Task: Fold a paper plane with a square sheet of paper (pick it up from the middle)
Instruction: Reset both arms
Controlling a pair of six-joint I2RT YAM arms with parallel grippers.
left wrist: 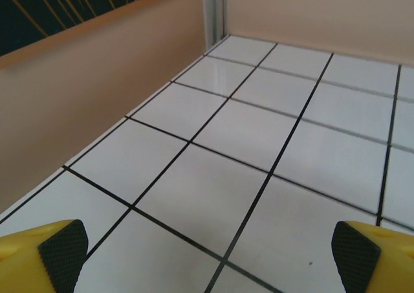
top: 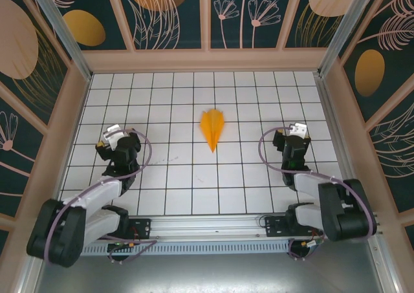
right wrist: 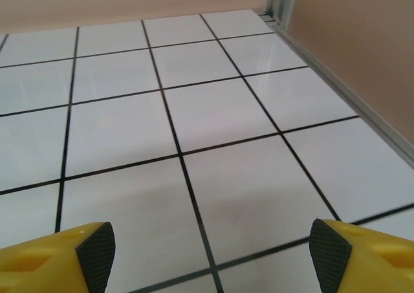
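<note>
Nearest, the rail (top: 213, 227) at the table's edge carries my two arm bases. Each arm bends forward so that both tools sit over the white gridded table (top: 181, 176), one on either side of the work. My left gripper (top: 110, 136) hangs well above the tiles close to the left wall. Its jaws are spread wide, and the left pads (left wrist: 61, 248) stand at opposite edges of the wrist view with bare tile between them. My right gripper (top: 297, 132) mirrors it on the right side, also spread, with nothing pinched between the right pads (right wrist: 97, 251). A purple cable (top: 145, 152) loops beside each wrist, off the working area. Further out, midway between the two tools and well apart from both, the plane (top: 212, 129) lies flat on the table. It is a slim orange-yellow dart with a centre crease, and its sharp tip points back toward the rail. I judge the folding finished or nearly so. Both tools stand open and aside, probably so that neither presses on or drags the light paper and the overhead camera sees it whole. The way from either gripper to the plane runs over bare tiles. The real limits are the walls (top: 71, 112), which stand just beside each tool's outer flank and leave little room to swing outward. Beyond the plane come more tiles, then the far wall with its printed leaves and orange ovals.
</note>
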